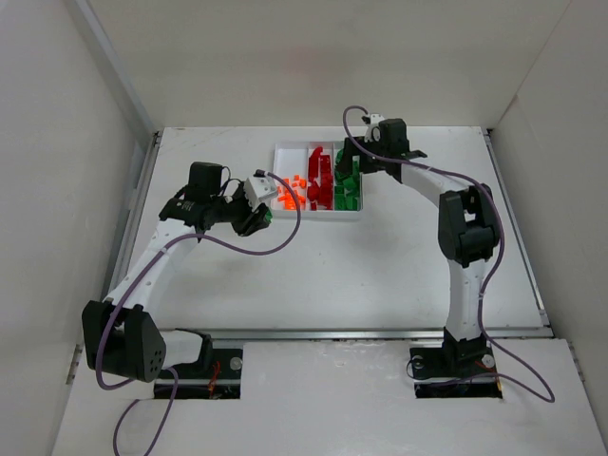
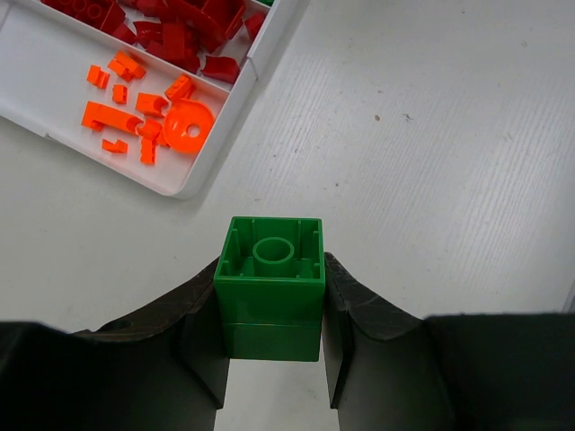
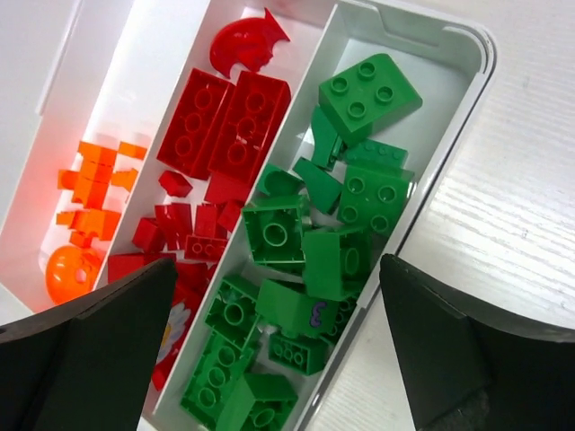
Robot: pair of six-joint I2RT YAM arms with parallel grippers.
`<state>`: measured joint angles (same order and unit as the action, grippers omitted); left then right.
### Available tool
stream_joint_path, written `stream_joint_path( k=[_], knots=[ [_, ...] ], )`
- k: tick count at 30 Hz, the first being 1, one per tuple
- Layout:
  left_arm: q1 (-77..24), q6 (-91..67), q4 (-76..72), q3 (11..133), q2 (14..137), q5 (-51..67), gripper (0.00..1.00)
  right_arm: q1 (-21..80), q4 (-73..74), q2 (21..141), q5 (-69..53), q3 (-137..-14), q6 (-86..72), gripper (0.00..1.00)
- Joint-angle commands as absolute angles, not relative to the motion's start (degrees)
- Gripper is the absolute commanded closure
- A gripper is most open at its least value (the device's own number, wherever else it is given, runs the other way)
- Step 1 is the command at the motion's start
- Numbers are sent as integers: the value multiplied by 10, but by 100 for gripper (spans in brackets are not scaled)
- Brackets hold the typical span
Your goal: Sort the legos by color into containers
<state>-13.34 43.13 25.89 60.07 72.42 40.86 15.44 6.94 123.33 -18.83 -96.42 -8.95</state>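
Too small from above to tell shapes of legos [image 1: 318, 182]. Cropped at left wrist view's top-left corner: tray [image 2: 193, 184]. Partly masked overhead by right gripper [image 1: 361, 160]: green compartment [image 1: 349, 197].

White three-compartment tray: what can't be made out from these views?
Top view: the right gripper covers the far end of the green compartment of the white three-compartment plastic tray; bricks too small to count.
Left wrist view: the frame edge cuts off almost all the green compartment and many red plastic bricks.
Right wrist view: the black fingers hide the tray's near end.
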Motion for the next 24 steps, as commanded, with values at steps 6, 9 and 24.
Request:
stream_joint_path(
  k=[6,9,24],
  knots=[
    [-130,474,279,621,705,446,100,188,62,1050,-227,-881,112,0],
    [-130,522,316,649,710,474,100,264,48,958,-333,-798,277,0],
    [-153,637,422,697,731,497,100,431,48,960,-446,-817,347,12]
  ],
)
